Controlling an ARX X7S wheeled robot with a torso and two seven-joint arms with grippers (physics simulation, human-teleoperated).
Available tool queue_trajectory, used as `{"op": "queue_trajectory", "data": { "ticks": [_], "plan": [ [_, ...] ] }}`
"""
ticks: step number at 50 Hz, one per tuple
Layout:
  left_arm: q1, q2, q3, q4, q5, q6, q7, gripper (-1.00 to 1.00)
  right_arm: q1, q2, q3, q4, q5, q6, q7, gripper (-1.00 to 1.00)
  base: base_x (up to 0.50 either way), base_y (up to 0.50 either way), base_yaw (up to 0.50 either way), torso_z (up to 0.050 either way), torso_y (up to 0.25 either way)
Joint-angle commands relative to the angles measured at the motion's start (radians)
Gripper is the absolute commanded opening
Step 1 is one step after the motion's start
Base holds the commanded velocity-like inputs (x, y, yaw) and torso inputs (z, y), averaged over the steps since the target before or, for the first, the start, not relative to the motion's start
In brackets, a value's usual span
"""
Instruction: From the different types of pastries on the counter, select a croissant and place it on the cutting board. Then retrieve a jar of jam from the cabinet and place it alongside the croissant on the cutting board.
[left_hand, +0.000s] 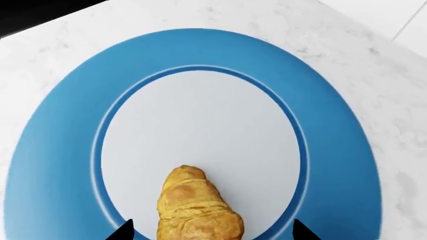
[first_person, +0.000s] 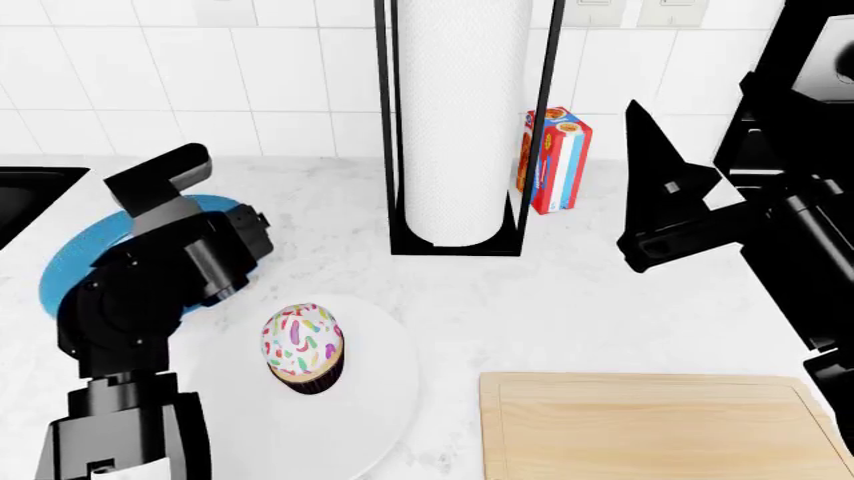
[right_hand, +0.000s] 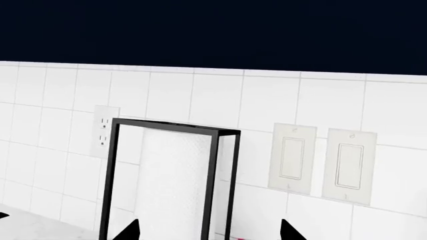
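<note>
White tiled wall (right_hand: 200, 95), outlet (right_hand: 105, 131), two light switches (right_hand: 292, 158).

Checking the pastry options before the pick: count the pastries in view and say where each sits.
2. The croissant lies on the blue-rimmed plate, below the left gripper. The cupcake stands on the white plate, beside the cutting board. The arms may hide others.

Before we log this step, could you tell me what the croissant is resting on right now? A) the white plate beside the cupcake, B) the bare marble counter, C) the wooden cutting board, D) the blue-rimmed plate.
D: the left wrist view shows the croissant lying on the pale centre of the blue-rimmed plate, between the open left gripper tips, while the cutting board is bare in the head view.
</note>
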Motion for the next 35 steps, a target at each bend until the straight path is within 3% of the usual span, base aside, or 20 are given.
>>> {"op": "queue_trajectory", "data": {
  "ticks": [1, 24, 25, 35],
  "plan": [
    [0.003, -0.003, 0.008, -0.021, 0.005, 0.012, 0.008, 1.00, -0.005, 0.004, -0.002, 0.002, 0.002, -0.008, 0.003, 1.00, 0.00, 0.00, 0.00, 0.000, 0.000],
    [0.010, -0.009, 0.011, -0.027, 0.000, 0.021, 0.006, 1.00, 0.000, 0.015, -0.004, 0.003, 0.020, -0.012, 0.019, 1.00, 0.00, 0.00, 0.00, 0.000, 0.000],
    [0.010, -0.009, 0.009, -0.022, -0.004, 0.016, 0.001, -1.00, 0.001, 0.016, -0.003, 0.003, 0.023, -0.011, 0.021, 1.00, 0.00, 0.00, 0.00, 0.000, 0.000],
    [0.007, -0.011, 0.005, 0.005, -0.016, 0.004, -0.017, -1.00, 0.002, 0.021, -0.002, 0.003, 0.031, -0.013, 0.028, 1.00, 0.00, 0.00, 0.00, 0.000, 0.000]
  ]
}}
